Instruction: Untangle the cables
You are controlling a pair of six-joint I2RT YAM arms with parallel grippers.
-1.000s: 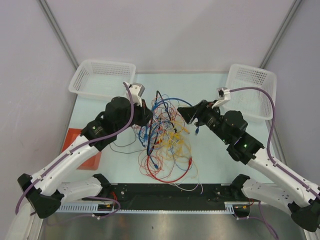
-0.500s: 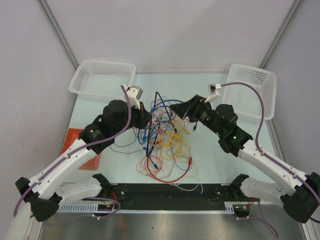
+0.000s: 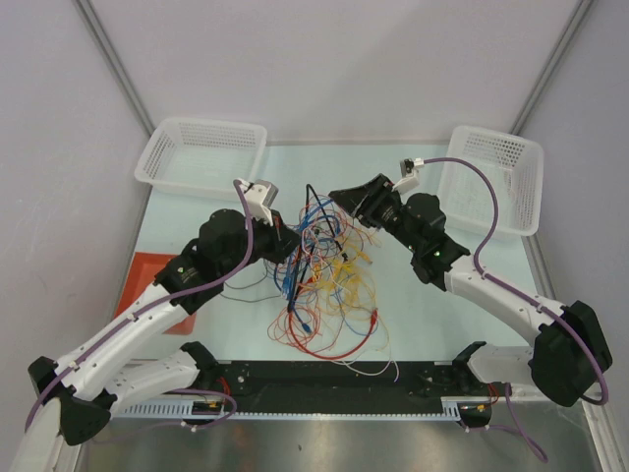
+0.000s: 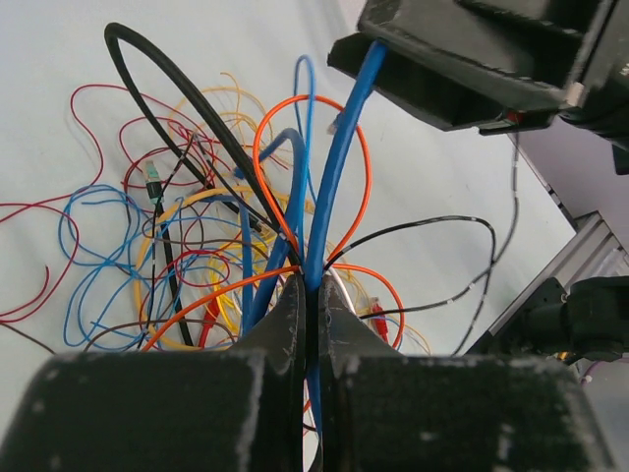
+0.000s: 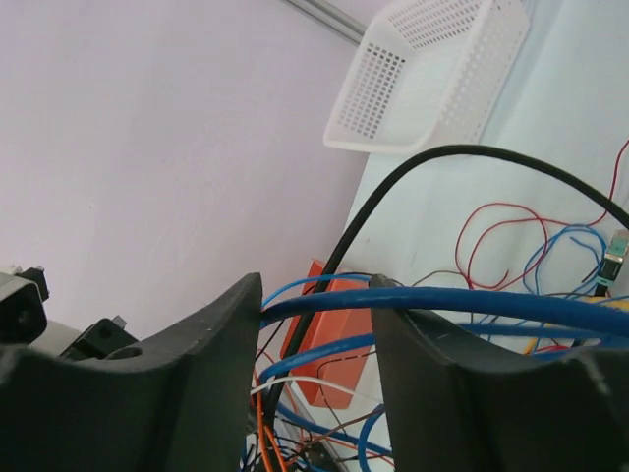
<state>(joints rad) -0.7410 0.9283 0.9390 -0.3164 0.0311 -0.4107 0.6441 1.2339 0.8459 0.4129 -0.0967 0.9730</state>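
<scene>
So the left gripper [image 3: 292, 243] is pressed together at the tips, pinching a blue cable [image 4: 339, 167]. In its wrist view the two fingers [image 4: 285, 324] meet with almost no gap, and the blue cable climbs straight up out of them toward the right gripper [image 3: 336, 195]. An orange loop [image 4: 295, 103] and a thick black cable [image 4: 167, 79] arch up just beyond those fingertips.

The right gripper is spread. Its wrist view shows both fingers [image 5: 221, 324] well apart, with the same blue cable stretched across the gap between them. I can't tell if it touches either finger. The black cable bows over just above that gap.

The rest of the cables [image 3: 329, 290] sit in one messy heap on the tabletop [image 3: 432, 305], right below and between the two grippers. It's red, blue, yellow and orange wire all looped through each other, and the big red loops spill out on the side of the heap nearest the arm bases.

One white basket [image 3: 157, 165] is behind the left gripper, another basket [image 3: 531, 187] is off beside the right one, and a flat orange-red thing [image 3: 147, 280] lies under the left arm.
</scene>
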